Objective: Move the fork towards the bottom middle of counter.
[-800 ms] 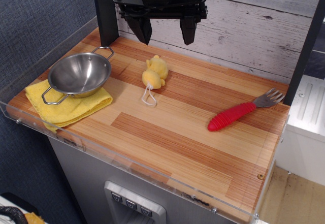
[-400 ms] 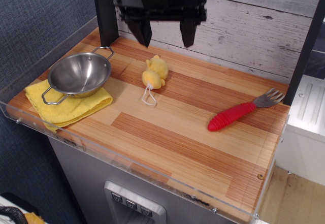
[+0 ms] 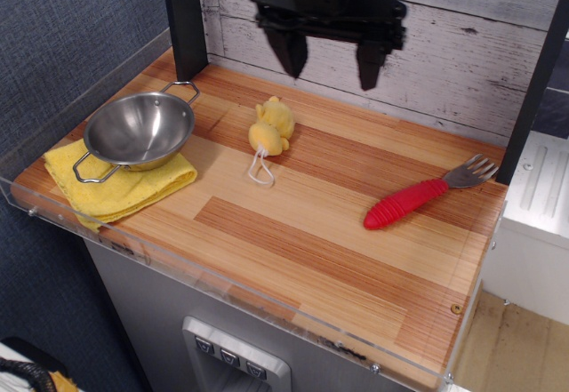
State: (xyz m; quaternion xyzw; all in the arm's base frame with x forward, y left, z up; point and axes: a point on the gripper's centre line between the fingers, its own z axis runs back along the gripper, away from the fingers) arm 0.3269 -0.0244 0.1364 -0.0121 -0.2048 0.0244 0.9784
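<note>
The fork (image 3: 424, 196) lies flat at the right side of the counter (image 3: 302, 232), its ribbed red handle pointing down-left and its silver tines toward the right edge. My black gripper (image 3: 331, 66) hangs in the air above the back middle of the counter, near the white plank wall. Its two fingers are spread wide and hold nothing. It is well up and to the left of the fork.
A steel bowl (image 3: 139, 129) with wire handles sits on a yellow cloth (image 3: 117, 183) at the left. A small yellow plush toy (image 3: 271, 128) with a white loop lies at centre-left. A clear acrylic rim (image 3: 222, 290) edges the front. A black post (image 3: 184, 19) stands at the back left.
My gripper has moved to the right along the back of the counter, still open. The fork and the other things have not moved.
</note>
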